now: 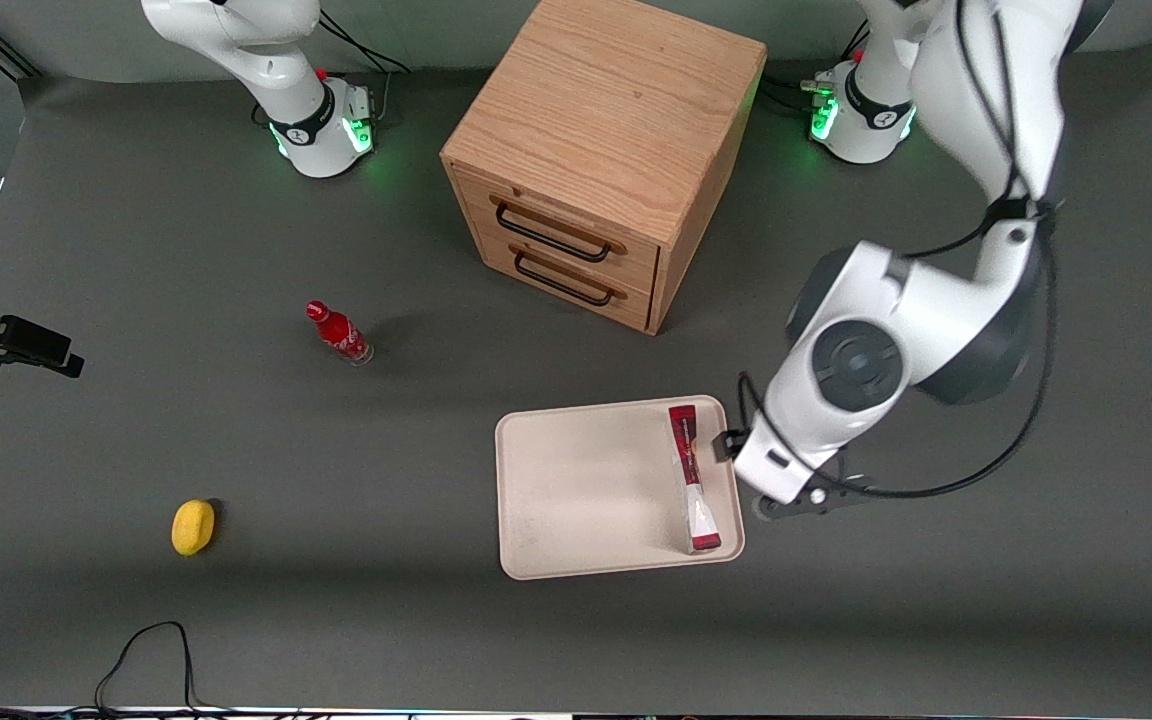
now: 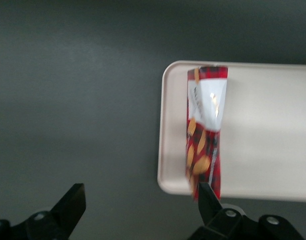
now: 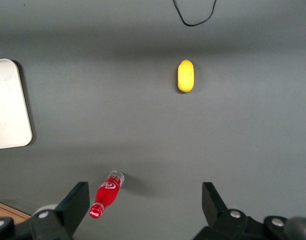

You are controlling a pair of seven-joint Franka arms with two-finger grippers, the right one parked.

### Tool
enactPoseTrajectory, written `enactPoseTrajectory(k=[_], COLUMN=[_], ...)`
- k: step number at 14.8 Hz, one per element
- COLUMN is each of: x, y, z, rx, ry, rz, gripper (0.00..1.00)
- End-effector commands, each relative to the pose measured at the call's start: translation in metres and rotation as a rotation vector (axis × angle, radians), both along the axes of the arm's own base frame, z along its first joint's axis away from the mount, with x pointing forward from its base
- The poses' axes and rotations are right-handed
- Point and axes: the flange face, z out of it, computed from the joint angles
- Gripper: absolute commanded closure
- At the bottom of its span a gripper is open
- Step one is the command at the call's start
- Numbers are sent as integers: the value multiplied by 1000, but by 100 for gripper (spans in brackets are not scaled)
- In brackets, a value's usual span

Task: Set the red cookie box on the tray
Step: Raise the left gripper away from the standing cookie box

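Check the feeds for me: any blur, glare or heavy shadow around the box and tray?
Left wrist view: the red cookie box looks slightly soft, its white patch glossy; the open gripper hangs just off the tray. Front view: sharp and evenly lit, box and tray clear, soft shadows only.

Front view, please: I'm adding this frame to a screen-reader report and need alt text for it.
A long slim dark-red cookie box lies on a large flat cream-white rectangular tray, along its edge toward the working arm, whose open tool hovers beside that edge. A light wooden two-drawer cabinet stands farther from the camera; a small red bottle and a yellow oval object sit toward the parked arm's end.
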Motion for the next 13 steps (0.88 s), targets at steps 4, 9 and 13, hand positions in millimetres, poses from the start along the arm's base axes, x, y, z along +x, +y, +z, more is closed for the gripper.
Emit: enactPoseTrajectory(k=[4, 9, 13], x=[-80, -104, -106], y=[138, 231, 267], z=[83, 143, 154], rx=[12, 10, 40], ry=[76, 135, 120], rz=[-91, -150, -100], gripper=[0, 0, 0])
